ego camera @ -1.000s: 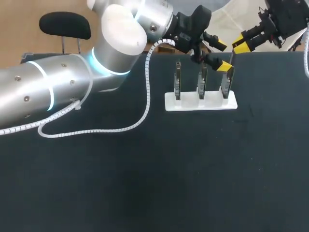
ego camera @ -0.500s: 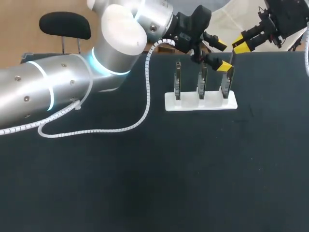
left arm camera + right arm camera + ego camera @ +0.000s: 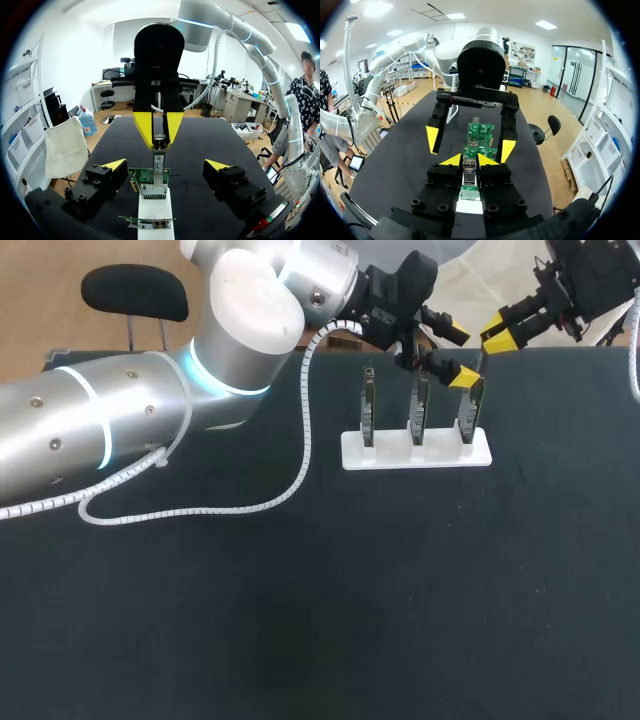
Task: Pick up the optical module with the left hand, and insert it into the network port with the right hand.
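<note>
Three network cards stand upright in a row on a white stand at the far side of the black table. The right gripper hangs straight above the card at the stand's right end. Its yellow fingers are drawn in narrow and pinch the optical module from both sides.

The module points straight down at the stand. Its lower end meets the metal network port on that card's top edge, though I cannot tell how deep it sits.

The left gripper is above the stand at the same end. Its fingers are spread wide, one to each side of the row of cards, and touch nothing. A white coiled cable loops off the left arm and onto the table, left of the stand.
</note>
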